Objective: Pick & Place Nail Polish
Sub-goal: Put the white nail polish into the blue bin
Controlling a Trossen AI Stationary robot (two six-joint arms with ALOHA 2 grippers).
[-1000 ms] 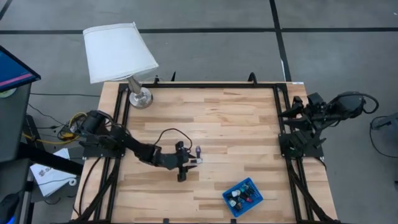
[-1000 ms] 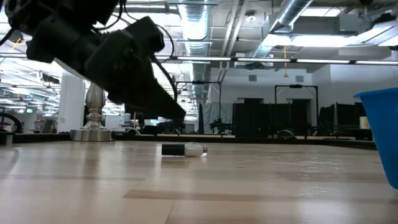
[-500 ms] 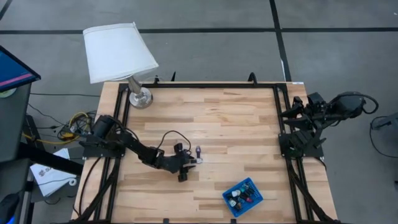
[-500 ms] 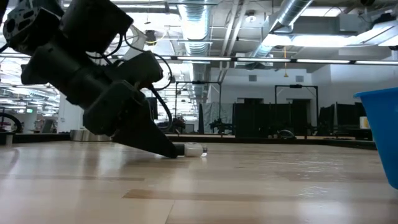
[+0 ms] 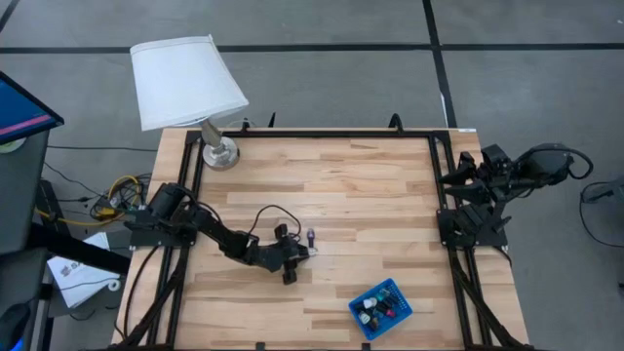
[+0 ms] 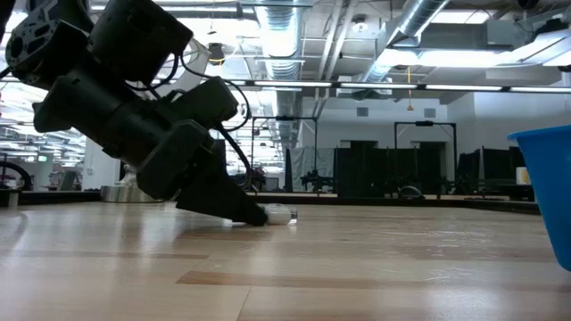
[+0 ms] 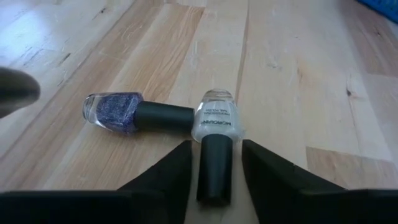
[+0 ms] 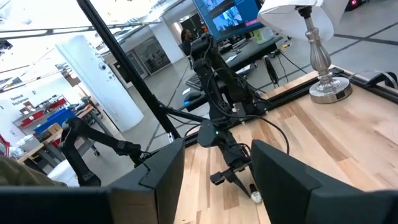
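Blue tray: set near the tabletop's front edge, right of centre; several nail polish bottles are held inside, caps dark or silvery. Its blue wall is cut off at the right margin of the low view.

Left gripper: lowered to the tabletop, a little front of centre, reached out from the left edge. Its fingers are parted and placed on either side of a dark cap. In the left wrist view a narrow gap is seen on each side of the cap, so a closed grip is not shown; contact cannot be told.

White bottle: laid on its side on the wood, its dark cap between the left gripper's fingers, its pale body pointed away from them. In the low view the pale body is seen just past the fingertips.

Purple bottle: glittered purple body, dark cap, laid on its side just beside the white bottle; the cap end is met by the white bottle's body. From above it is seen as a small dark shape just behind the gripper.

Right gripper: parked over the tabletop's right edge, just behind its own stand; fingers stand apart, nothing between them.

Table lamp: white shade, silvery base, stood at the back left corner.
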